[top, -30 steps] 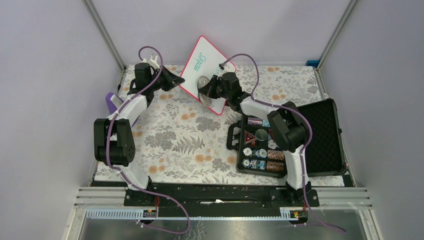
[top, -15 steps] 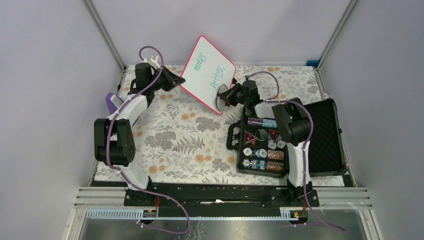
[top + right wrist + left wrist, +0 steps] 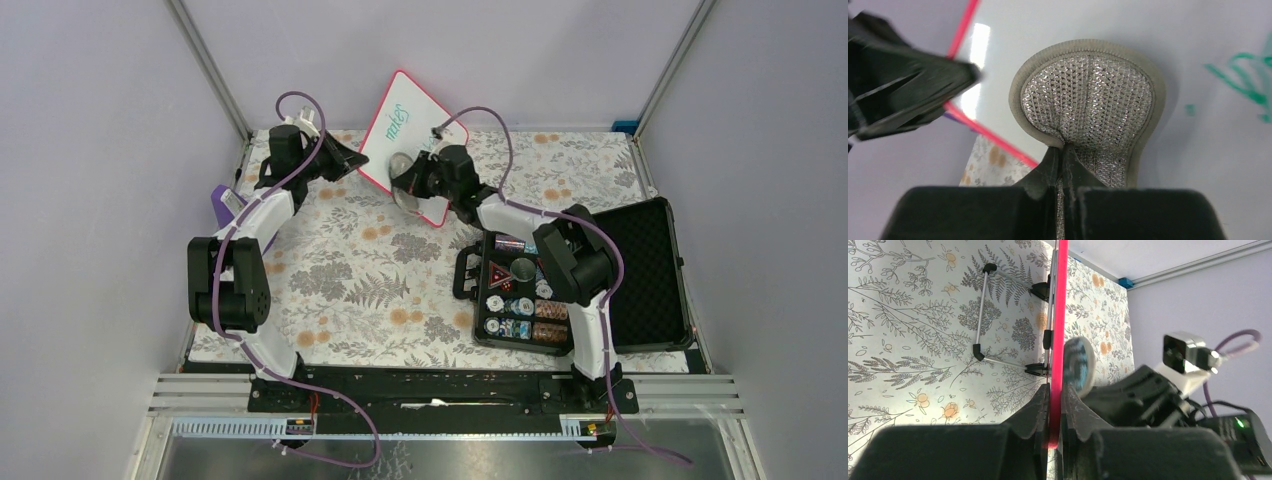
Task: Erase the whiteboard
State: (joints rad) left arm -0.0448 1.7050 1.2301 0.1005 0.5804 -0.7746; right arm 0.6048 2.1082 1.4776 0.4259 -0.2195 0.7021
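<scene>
The whiteboard, white with a red rim, is held tilted up above the back of the table; green handwriting shows on its upper part. My left gripper is shut on its left edge; the left wrist view shows the red rim edge-on between the fingers. My right gripper is shut on a round silver-mesh eraser pad pressed flat on the board's lower face. Green marks lie to the pad's right.
An open black case with poker chips and dice lies at the right. A purple object sits at the table's left edge. The flowered tablecloth covers the table. The enclosure walls stand close behind the board.
My right gripper with the pad swung right across the board to its lower right edge, then came back left across the board. The lower line of green writing shown half a second ago is covered or gone.
</scene>
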